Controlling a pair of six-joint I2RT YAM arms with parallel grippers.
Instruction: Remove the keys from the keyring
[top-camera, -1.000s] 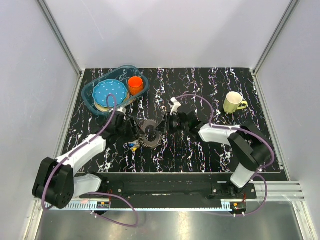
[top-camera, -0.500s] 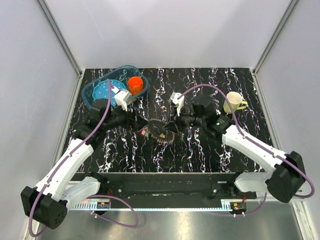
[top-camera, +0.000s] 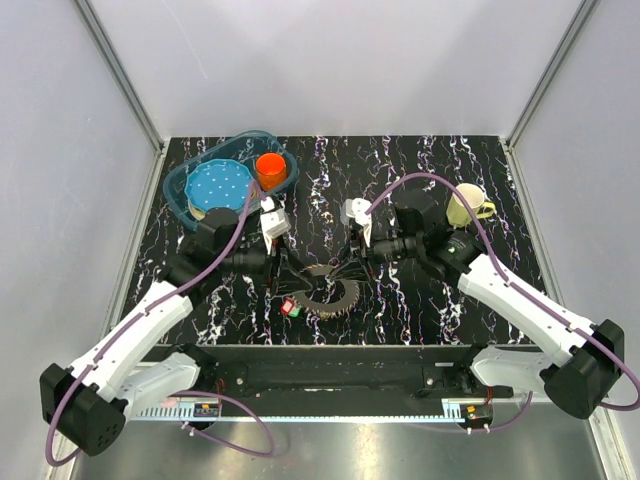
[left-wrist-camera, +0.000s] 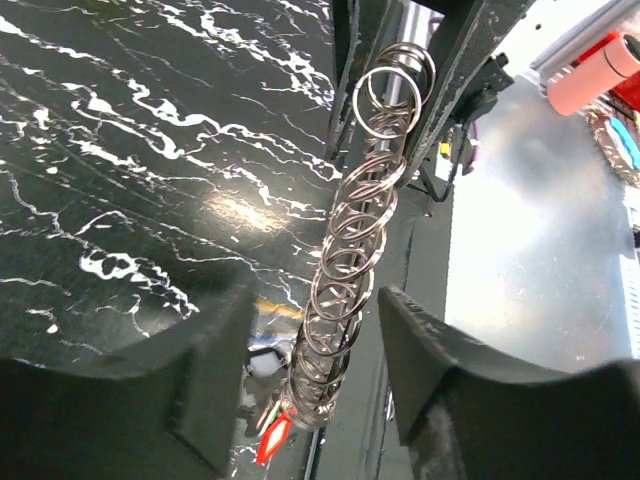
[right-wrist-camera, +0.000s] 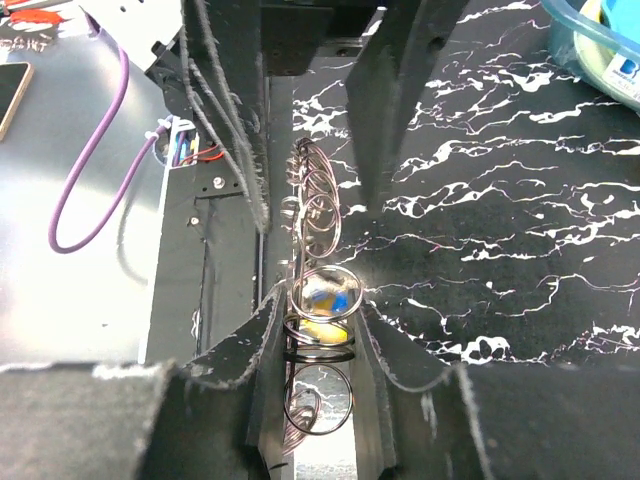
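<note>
The keys are a toothed wheel of silvery pieces with a red tag, hanging between both grippers. My right gripper is shut on the keyring; its pads pinch the wire loops in the right wrist view. My left gripper is at the bunch's left side. In the left wrist view the chain of rings runs between its fingers, which stand apart and do not touch it. The red tag hangs low.
A clear blue basin at the back left holds a blue dotted plate and an orange cup. A yellow-green mug stands at the back right. The black rail runs along the front edge.
The left gripper has risen beside the bunch. The bunch has moved nearer the front edge, with the right gripper following it.
</note>
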